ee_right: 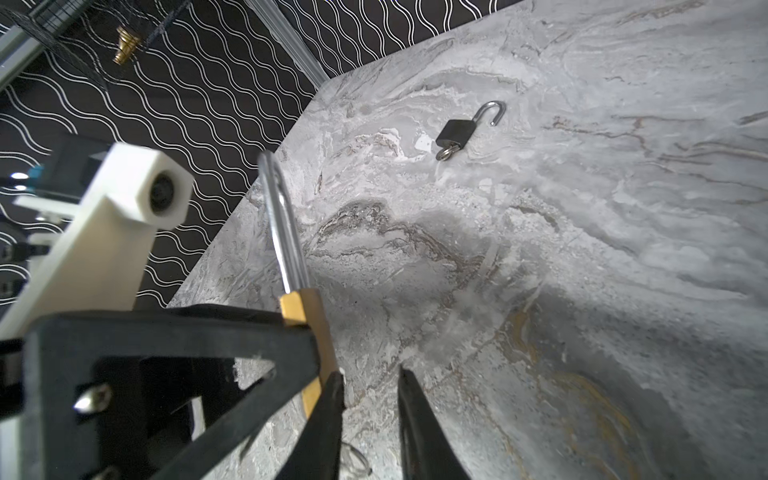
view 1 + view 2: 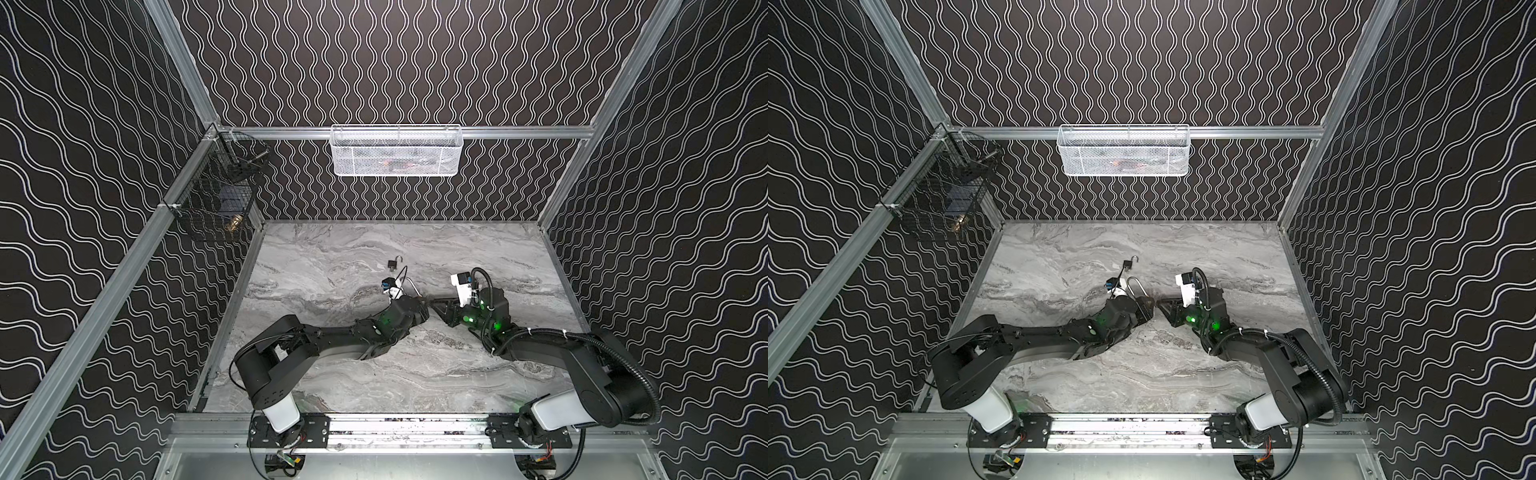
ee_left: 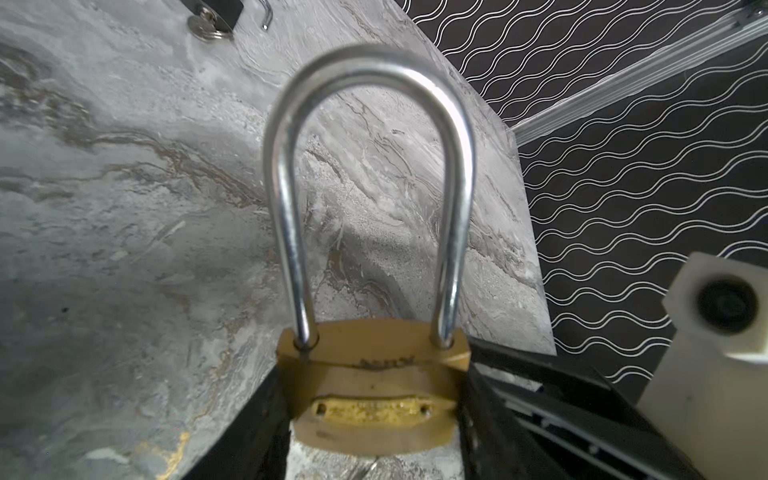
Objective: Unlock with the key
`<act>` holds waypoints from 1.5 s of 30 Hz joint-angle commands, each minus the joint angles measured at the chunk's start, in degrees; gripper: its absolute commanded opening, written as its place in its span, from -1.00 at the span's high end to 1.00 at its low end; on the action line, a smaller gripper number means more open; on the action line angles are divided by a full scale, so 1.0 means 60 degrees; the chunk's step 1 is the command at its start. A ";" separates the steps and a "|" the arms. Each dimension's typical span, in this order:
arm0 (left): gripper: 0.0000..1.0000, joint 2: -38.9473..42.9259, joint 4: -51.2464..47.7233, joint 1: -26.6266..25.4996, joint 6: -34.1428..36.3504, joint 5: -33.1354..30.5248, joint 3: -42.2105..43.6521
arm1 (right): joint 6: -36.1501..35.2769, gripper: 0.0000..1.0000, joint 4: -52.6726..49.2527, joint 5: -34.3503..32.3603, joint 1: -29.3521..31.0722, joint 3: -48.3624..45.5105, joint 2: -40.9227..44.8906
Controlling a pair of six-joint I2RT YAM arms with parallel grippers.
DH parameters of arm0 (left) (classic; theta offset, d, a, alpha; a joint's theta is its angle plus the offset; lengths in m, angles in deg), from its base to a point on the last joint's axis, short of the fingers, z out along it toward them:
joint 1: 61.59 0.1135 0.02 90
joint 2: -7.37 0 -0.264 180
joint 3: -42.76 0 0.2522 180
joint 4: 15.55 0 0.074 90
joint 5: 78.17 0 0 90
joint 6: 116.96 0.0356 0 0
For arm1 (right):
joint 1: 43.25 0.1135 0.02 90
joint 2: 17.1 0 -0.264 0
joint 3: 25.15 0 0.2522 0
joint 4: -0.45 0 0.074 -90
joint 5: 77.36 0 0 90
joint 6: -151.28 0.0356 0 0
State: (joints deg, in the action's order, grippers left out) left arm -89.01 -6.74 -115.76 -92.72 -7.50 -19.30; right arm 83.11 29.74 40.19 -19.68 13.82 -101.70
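Brass padlock (image 3: pixel 365 399) sits clamped in the left end effector (image 2: pixel 419 305) over the surface (image 3: pixel 124 249) (shackle seated in both holes). The right end effector (image 1: pixel 370 415) is just beside its base, slightly parted and empty.

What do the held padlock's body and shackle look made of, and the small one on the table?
Held padlock body: likely brass, dull yellow, scuffed. Its shackle: probably polished steel, bright reflections. Small padlock: matte black body, coating or plastic unclear; shiny silver shackle.

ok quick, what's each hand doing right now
left hand: closed on the brass padlock with the long silver shackle
right hand: open, holding nothing
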 commanded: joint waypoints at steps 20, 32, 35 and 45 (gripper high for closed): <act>0.28 -0.0011 0.1006 0.0708 -0.0494 0.2156 -0.0334 | -0.0334 -0.45 0.0928 0.0273 0.0092 -0.0270 0.0360; 0.27 -0.0433 0.2204 0.0650 -0.1547 0.2871 -0.0176 | -0.0667 0.03 0.0423 -0.0061 0.0520 -0.0013 0.0282; 0.27 -0.0337 0.2007 0.0595 -0.1521 0.2855 -0.0242 | -0.0664 0.13 0.0399 -0.0187 0.0523 -0.0016 0.0301; 0.27 -0.0226 0.1882 0.0547 -0.1632 0.2915 -0.0104 | -0.0561 0.55 0.0449 -0.0463 0.0511 -0.0108 0.0418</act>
State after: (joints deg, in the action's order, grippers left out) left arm -90.67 1.50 -112.29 -102.01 9.28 -20.06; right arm 79.72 30.24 37.55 -16.68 13.23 -99.62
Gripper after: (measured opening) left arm 0.580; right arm 0.230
